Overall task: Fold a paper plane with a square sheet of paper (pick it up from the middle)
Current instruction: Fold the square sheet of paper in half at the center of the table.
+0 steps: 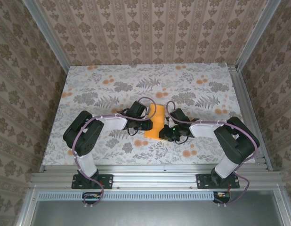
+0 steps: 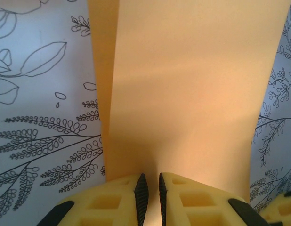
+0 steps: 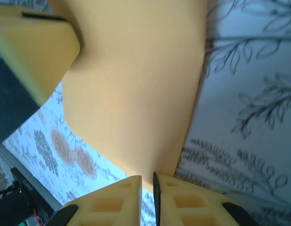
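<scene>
Left gripper [image 2: 150, 193] is closed on one edge of the orange paper [image 1: 157, 125]; right gripper [image 3: 148, 188] pinches the opposite edge. The paper, folded into a long strip, sits between both arms at mid-table. The table [image 1: 112, 80] has a grey floral covering. Patterned walls [image 1: 150, 28] enclose three sides.

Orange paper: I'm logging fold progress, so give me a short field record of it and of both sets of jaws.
item: orange paper, folded into a narrow strip, layers overlapping
position: mid-table, between the two arms
left jaws: shut on an edge of the paper
right jaws: shut on an edge of the paper
surface: floral-print table cover
</scene>
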`<state>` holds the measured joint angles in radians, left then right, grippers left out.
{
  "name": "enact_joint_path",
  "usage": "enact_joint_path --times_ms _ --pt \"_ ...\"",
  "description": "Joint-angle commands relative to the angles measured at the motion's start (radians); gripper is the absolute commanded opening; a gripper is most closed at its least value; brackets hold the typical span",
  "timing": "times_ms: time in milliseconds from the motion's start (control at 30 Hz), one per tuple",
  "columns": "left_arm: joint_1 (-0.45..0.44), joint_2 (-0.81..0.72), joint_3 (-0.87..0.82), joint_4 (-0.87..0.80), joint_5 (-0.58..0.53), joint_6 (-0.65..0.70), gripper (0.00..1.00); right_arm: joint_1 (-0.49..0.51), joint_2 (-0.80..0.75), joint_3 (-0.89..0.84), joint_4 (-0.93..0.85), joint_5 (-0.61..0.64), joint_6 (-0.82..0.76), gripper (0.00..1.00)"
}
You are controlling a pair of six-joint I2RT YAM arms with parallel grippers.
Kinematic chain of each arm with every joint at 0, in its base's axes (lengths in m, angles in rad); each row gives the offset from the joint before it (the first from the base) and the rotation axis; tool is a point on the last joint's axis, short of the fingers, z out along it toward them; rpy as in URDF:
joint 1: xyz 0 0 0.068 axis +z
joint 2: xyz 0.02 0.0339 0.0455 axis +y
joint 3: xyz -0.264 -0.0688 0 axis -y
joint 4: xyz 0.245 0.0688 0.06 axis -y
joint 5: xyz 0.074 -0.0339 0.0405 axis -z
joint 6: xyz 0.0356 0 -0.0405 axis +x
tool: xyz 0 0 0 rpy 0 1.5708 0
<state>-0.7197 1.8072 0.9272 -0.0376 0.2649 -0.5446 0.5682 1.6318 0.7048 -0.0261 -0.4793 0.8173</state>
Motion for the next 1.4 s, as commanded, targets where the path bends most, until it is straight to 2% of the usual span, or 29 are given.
enact_joint_path --times_ms 0,133,467,933,1033,1167,1367 --pt "0.008 0.085 -0.036 -0.17 -0.091 0.029 0.21 0.005 -0.04 -0.005 0.009 0.006 0.029 0.19" --pt "0.006 0.092 -0.031 -0.169 -0.084 0.027 0.21 0.01 0.0 0.018 0.117 -0.022 0.084 0.19" --pt "0.003 0.083 -0.039 -0.165 -0.091 0.023 0.21 0.027 0.114 0.04 0.073 0.002 0.031 0.19" --pt "0.005 0.073 -0.024 -0.189 -0.101 0.043 0.21 0.05 -0.047 -0.054 -0.171 0.098 -0.067 0.19" --pt "0.004 0.071 -0.017 -0.2 -0.102 0.052 0.21 0.035 -0.071 -0.056 -0.123 0.085 -0.042 0.19" --pt "-0.001 0.063 -0.012 -0.211 -0.105 0.065 0.21 -0.01 -0.089 -0.044 0.032 0.059 0.051 0.2" --pt "-0.015 0.056 0.002 -0.243 -0.137 0.087 0.2 -0.042 -0.005 0.01 0.184 0.081 0.138 0.2"
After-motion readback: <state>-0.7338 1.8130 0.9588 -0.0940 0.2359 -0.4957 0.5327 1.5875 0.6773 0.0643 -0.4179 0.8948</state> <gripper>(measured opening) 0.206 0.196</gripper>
